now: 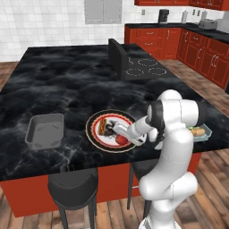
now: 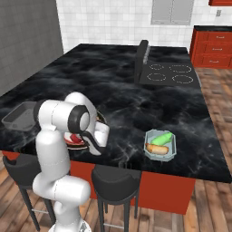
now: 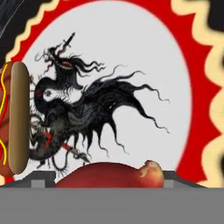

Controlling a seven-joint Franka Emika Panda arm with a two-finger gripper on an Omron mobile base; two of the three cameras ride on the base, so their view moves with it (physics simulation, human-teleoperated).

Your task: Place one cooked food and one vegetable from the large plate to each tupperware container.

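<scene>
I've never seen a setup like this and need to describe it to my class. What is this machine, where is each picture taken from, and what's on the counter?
It is a white robot arm on a driving base, in a computer-drawn kitchen. Two pictures come from cameras behind it, left and right; the third looks along its claw.

On the black counter sit a large plate with a red rim, an empty grey tub, and a pale tub already holding a hot dog and a green vegetable.

The claw hangs low over the plate, just above a red vegetable; another hot dog lies nearby. Whether it grips anything is unclear.
</scene>
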